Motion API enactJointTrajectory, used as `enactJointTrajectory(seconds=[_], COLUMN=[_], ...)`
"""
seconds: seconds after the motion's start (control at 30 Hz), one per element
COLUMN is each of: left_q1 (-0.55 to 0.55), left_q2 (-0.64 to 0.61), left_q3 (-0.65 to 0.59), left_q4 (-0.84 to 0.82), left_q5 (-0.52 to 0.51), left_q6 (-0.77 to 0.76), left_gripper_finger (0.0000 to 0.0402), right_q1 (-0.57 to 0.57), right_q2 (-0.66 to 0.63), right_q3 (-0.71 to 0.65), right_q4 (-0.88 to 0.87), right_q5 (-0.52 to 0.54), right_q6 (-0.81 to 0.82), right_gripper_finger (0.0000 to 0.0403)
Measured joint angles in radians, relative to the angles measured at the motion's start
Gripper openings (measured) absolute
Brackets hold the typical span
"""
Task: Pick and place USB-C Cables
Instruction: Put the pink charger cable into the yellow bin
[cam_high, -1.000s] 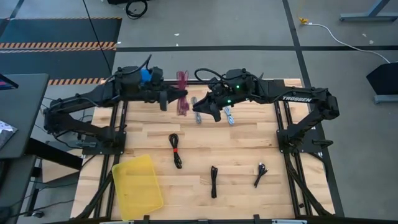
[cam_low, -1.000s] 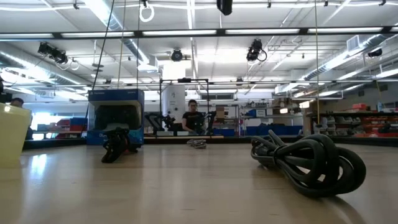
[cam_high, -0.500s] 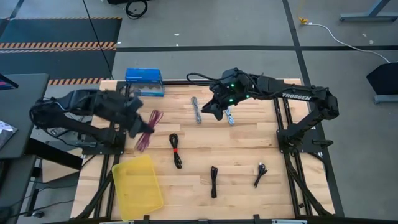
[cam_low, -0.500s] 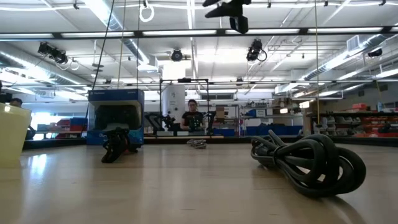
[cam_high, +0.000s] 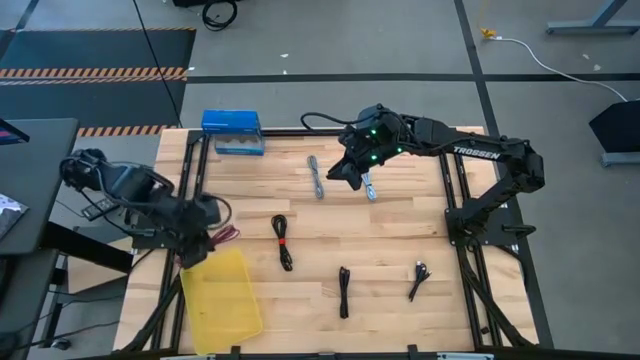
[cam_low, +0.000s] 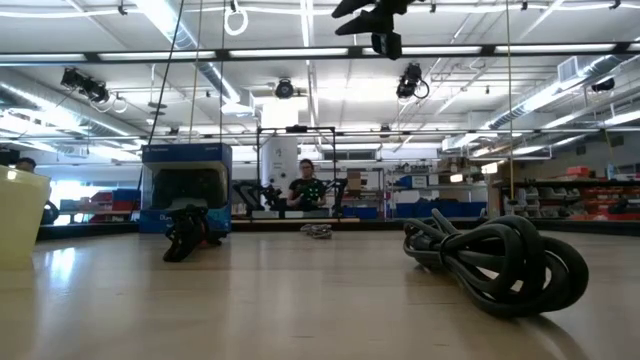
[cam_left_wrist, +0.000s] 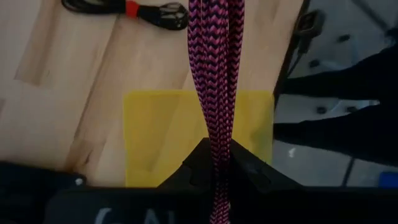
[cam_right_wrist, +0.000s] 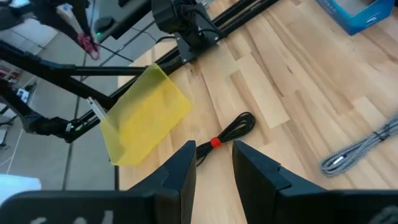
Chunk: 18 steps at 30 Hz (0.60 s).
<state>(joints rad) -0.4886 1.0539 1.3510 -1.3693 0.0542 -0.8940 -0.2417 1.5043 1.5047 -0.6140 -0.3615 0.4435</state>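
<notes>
My left gripper (cam_high: 207, 238) is shut on the magenta cable (cam_high: 228, 236), just above the far edge of the yellow tray (cam_high: 222, 298). My right gripper (cam_high: 345, 173) hovers open over the far middle of the table, between two grey cables (cam_high: 316, 177) (cam_high: 370, 187) lying flat. A black cable with a red tie (cam_high: 282, 241) lies mid-table. Two more black cables (cam_high: 344, 292) (cam_high: 418, 281) lie near the near edge. In the right wrist view the open gripper (cam_right_wrist: 214, 163) looks down at the red-tied cable (cam_right_wrist: 221, 140). My left gripper (cam_left_wrist: 214, 165) pinches the magenta cable bundle (cam_left_wrist: 214, 74) between its two fingers near the cable's middle, with the fingers slanting down from above. The braided strands run side by side out from the fingers. The bundle is lifted clear, over the yellow tray (cam_left_wrist: 155, 137) and the table.
A blue box (cam_high: 232, 132) stands at the far left edge. The yellow tray sits at the near left corner. Black frame rails run along the table's left and right sides. In the low view a black cable (cam_low: 500, 260) lies close, and a person sits far behind the table.
My left gripper has carried the magenta cable from the far edge beside the blue box toward the near left, ending above the yellow tray's far edge. The cable stayed pinched and lifted the whole way. The blue box, hidden before by the arm, now shows.
</notes>
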Motion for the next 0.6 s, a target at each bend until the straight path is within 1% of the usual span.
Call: enactJointTrajectory(seconds=[0.13,0.3,0.4,0.5,0.6], left_q1=[-0.05,-0.07,-0.086,-0.1,-0.112], left_q2=[0.078,0.172,0.213,0.235,0.245], left_q3=[0.0,0.0,0.0,0.0,-0.001], left_q4=[-0.044,-0.048,-0.049,-0.05,-0.039], left_q5=[-0.033,-0.054,-0.054,-0.054,-0.054], left_q6=[0.006,0.066,0.091,0.078,0.019], left_gripper_finger=[0.0028,0.0028,0.0028,0.0028,0.0028], right_q1=[0.001,0.0,0.001,0.001,0.001], right_q2=[0.0,0.0,0.0,0.0,0.0], right_q3=[0.0,0.0,0.0,0.0,0.0], right_q4=[-0.004,-0.004,-0.007,-0.012,-0.019], right_q5=[0.0,-0.001,-0.022,-0.042,-0.07], right_q6=[0.001,0.001,0.002,0.004,0.006], right_gripper_finger=[0.011,0.011,0.011,0.011,0.011])
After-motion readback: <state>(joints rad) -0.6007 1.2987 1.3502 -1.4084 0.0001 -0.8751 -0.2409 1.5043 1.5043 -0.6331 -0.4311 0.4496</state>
